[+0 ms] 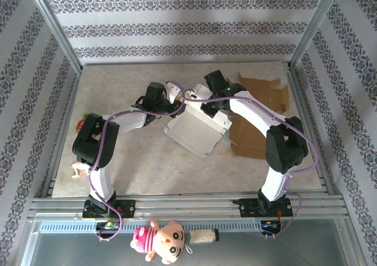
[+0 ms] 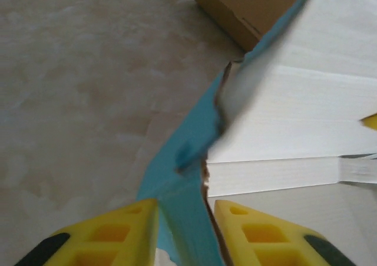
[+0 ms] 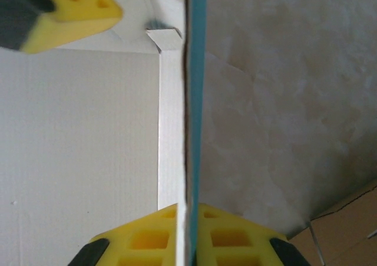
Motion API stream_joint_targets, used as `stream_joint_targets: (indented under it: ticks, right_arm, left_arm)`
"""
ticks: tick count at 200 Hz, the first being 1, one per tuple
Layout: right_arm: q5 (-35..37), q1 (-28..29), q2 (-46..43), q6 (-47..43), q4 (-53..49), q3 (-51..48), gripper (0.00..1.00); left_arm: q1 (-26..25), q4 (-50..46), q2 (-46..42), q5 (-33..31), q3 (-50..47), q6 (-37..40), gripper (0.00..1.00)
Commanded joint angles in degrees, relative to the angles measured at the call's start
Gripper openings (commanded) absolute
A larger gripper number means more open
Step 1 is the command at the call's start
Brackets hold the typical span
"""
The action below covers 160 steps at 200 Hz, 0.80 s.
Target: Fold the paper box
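Because the right pincer [image 3: 188, 210] is clamped on a thin upright wall of the paper box [image 3: 76, 130], the step in hand reads as raising a side wall along its crease. The work looks partly done, as the rest of the box lies flat and unformed.

Next move, as judged: hold the wall upright with the right pincer. The left pincer [image 2: 185, 204] must either close again on its flap or back away without dragging it. The flap's torn-looking edge calls for a slow, straight pull.

Right pincer: closed, both yellow pads pressed against the wall, which runs edge-on straight out from between them. White inner panel to one side of the jaws, blue outer face to the other.

Left pincer: partly open. A blue-faced flap [image 2: 188, 160] passes between the fingers at a slant, with no firm clamping visible. Beyond the fingertips the flap joins the white body of the box.

Past both pincers, a brown cardboard sheet [image 1: 253, 136] lies on the table [image 1: 118, 171], touching the box's side.
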Motion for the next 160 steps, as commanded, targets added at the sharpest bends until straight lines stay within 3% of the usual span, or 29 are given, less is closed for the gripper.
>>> stream_joint_targets:
  ticks: [1, 31, 62, 83, 114, 160]
  right_arm:
    - [-5.2, -0.8, -0.5, 1.8, -0.2, 0.1, 0.13]
    - [-7.7, -1.4, -0.3, 3.7, -1.2, 1.9, 0.21]
    - [-9.1, -1.6, -3.3, 4.5, -0.3, 2.2, 0.43]
    - [-8.5, -1.6, -4.9, 3.4, 0.7, 2.0, 0.49]
    - [-8.9, -1.4, -5.8, 2.0, 2.8, 1.8, 0.45]
    - [-13.1, -1.0, -4.2, 1.5, 3.3, 1.3, 0.15]
  left_arm:
    - [0.2, -1.9, 2.6, 0.0, 2.8, 3.3, 0.22]
    - [0.3, -0.3, 4.2, 1.7, 3.6, 0.3, 0.0]
    - [0.2, -0.8, 4.0, 2.2, 3.4, 0.3, 0.0]
    - [0.2, -3.1, 4.2, 3.0, 4.6, 1.0, 0.0]
    - [0.2, -6.2, 4.5, 3.2, 6.2, 1.5, 0.0]
    - [0.2, -9.3, 5.4, 3.6, 8.4, 1.5, 0.0]
